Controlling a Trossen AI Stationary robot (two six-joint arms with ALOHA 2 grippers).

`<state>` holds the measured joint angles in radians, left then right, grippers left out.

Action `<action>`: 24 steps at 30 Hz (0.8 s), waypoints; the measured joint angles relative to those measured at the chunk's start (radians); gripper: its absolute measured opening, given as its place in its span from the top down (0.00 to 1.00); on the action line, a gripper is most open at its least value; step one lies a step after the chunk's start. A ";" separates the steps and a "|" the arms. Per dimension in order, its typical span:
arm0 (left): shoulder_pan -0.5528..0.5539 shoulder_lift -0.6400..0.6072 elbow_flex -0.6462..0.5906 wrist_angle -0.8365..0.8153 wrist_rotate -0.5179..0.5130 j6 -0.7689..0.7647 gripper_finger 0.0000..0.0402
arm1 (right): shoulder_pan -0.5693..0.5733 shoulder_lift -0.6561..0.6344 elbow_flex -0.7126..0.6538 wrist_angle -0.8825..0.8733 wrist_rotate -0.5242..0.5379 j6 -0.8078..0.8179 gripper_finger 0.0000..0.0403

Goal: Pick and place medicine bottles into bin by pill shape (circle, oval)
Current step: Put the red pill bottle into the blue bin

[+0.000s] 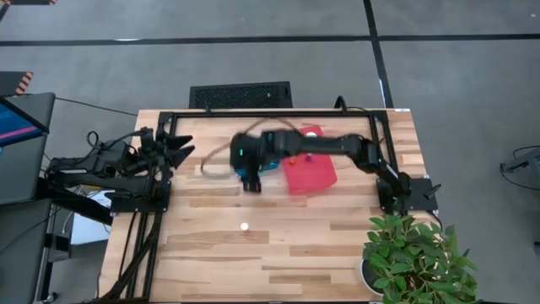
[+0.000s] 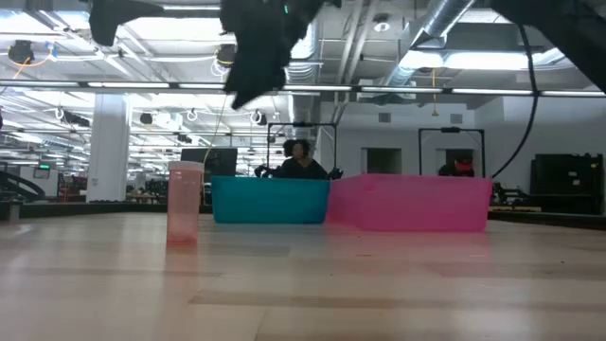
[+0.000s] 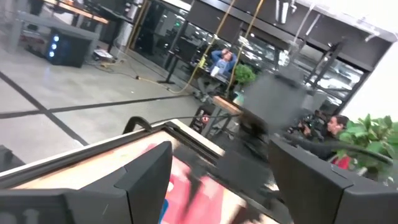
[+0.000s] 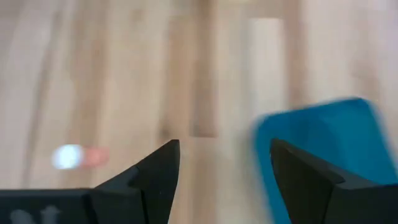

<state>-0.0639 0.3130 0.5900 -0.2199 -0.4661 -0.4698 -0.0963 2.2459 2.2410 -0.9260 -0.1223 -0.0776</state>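
Note:
One medicine bottle (image 1: 245,226), with a white cap and an orange body, stands upright on the table toward its near edge; it also shows in the low view (image 2: 185,204) and the right wrist view (image 4: 78,157). My right gripper (image 4: 224,149) is open and empty. It hangs high above the table (image 2: 251,76) over the blue bin (image 4: 323,155) at the table's middle (image 1: 251,179). The pink bin (image 1: 310,173) stands to the blue bin's right. My left gripper (image 1: 173,152) is open and empty at the table's left edge.
A black frame (image 1: 253,114) runs along the table's far edge and left side. A potted plant (image 1: 413,257) stands at the near right corner. A small white round thing (image 1: 310,133) shows at the pink bin's far end. A person (image 2: 298,161) sits in the room behind.

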 joint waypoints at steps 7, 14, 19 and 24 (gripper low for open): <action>0.000 0.000 0.000 -0.001 0.066 0.040 0.35 | 0.201 0.001 -0.057 0.107 0.053 0.003 0.36; 0.000 0.000 0.000 -0.021 0.076 0.046 0.35 | 0.267 0.000 -0.144 0.214 0.091 0.070 0.36; 0.000 0.000 0.000 -0.037 0.076 0.042 0.35 | 0.295 0.001 -0.225 0.265 0.091 0.107 0.36; 0.000 0.000 0.000 -0.037 0.075 0.042 0.35 | 0.328 0.001 -0.287 0.335 0.095 0.106 0.36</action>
<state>-0.0639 0.3134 0.5900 -0.2573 -0.3908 -0.4274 0.2313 2.2471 1.9538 -0.5913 -0.0276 0.0280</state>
